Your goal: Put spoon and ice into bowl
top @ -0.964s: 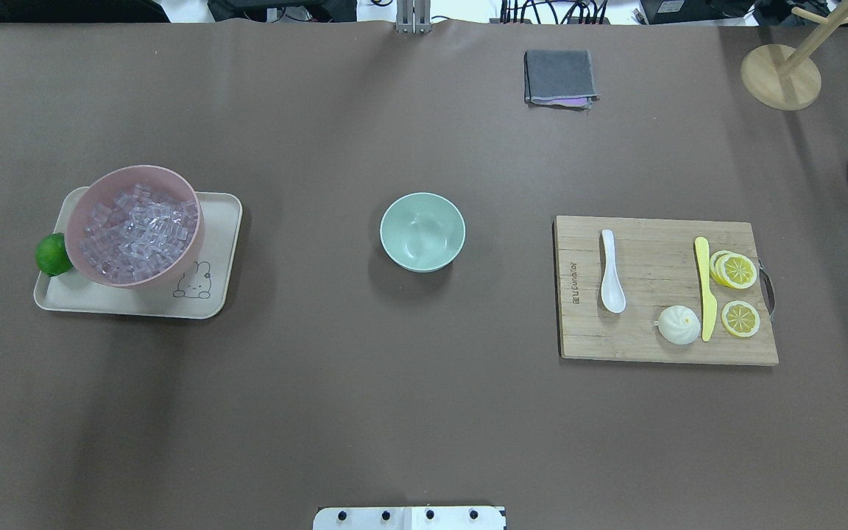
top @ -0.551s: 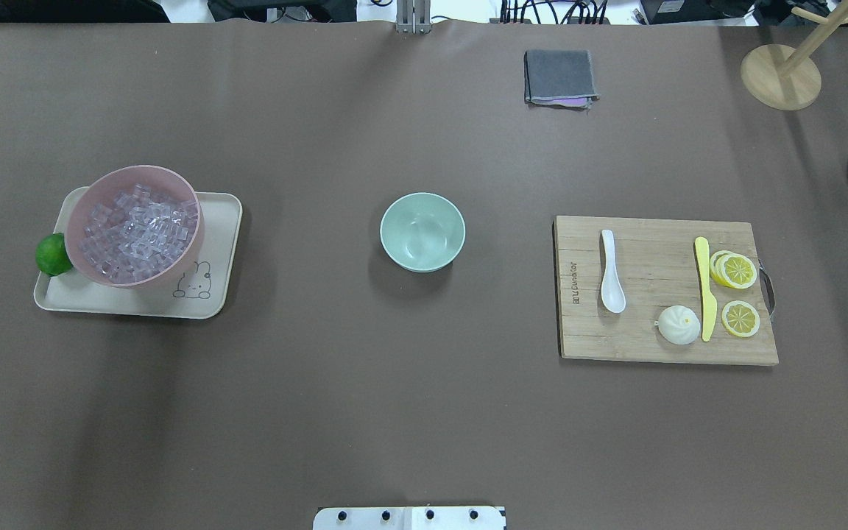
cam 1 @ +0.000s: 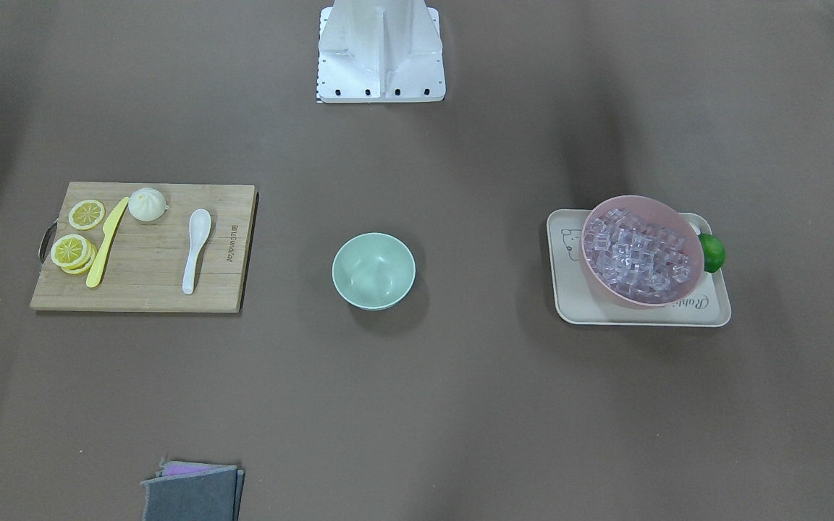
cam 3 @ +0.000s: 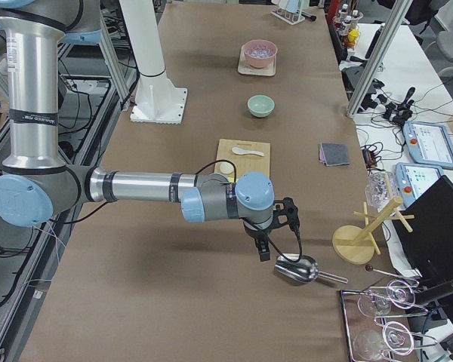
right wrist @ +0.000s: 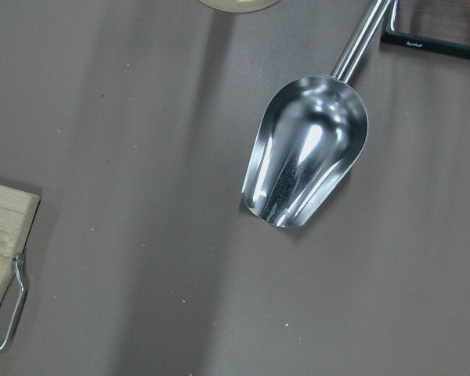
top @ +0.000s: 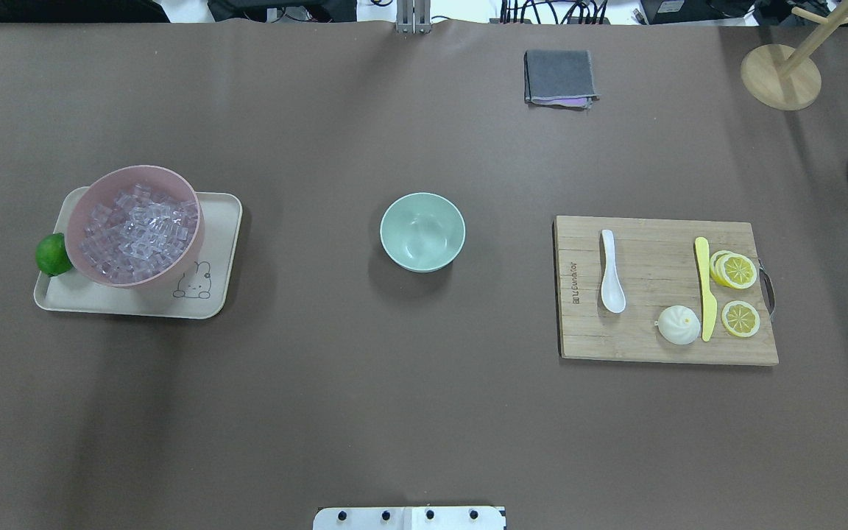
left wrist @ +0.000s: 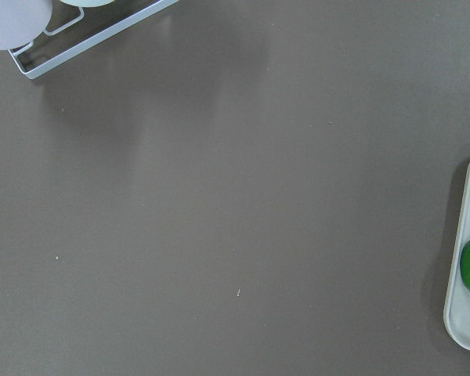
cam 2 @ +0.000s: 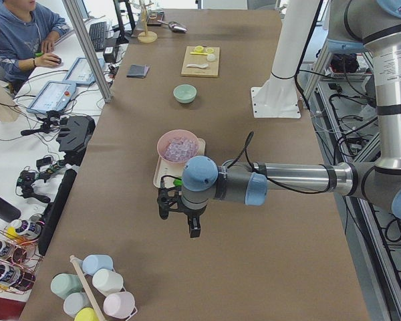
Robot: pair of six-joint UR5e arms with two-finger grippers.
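Over the last second nothing in the overhead view has shifted, so I judge the task not yet begun. Nearest me, the left gripper hangs over bare table beside the tray. The right gripper hangs over bare table beside the metal scoop. I see both only side-on and cannot tell if they are parted or closed.

In the middle row, the ice fills the pink bowl at left. The bowl sits empty at centre. The spoon lies on the cutting board at right, apart from the yellow knife. I see nothing between spoon and bowl. Farthest, at the top, lies a grey cloth.
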